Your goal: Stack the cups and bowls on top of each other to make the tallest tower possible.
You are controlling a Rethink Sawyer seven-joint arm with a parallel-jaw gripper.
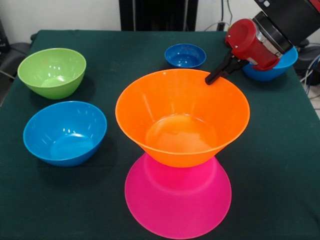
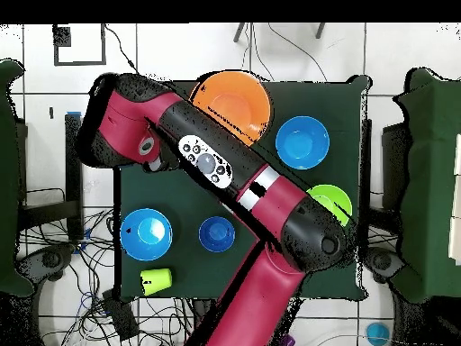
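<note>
- At the far rim of the orange bowl (image 1: 182, 117), my end effector (image 1: 216, 75) shows in the front view as one dark tip angled down toward that rim; I cannot tell whether it is open or closed, nor whether it touches the rim.
- The orange bowl stands upright, mouth up, on the base of the pink bowl (image 1: 177, 205), which lies mouth down on the green surface (image 1: 280, 165) at the near edge. These two form the tower as it stands.
- The small dark-blue bowl (image 1: 185, 55) sits upright on the surface behind the orange bowl, apart from the pile.
- A medium blue bowl (image 1: 65, 132) sits upright to the left of the pile in the front view; the green bowl (image 1: 52, 72) sits just behind it.
- A second medium blue bowl (image 1: 272, 70) sits at the far right in the front view, partly hidden behind my red wrist housing.
- In the overhead view my arm (image 2: 243, 185) crosses the surface diagonally and covers part of the orange bowl and the green bowl.
- A yellow-green cup (image 2: 156, 281) lies on its side at the surface's edge near my base, just beside the blue bowl there.
</note>
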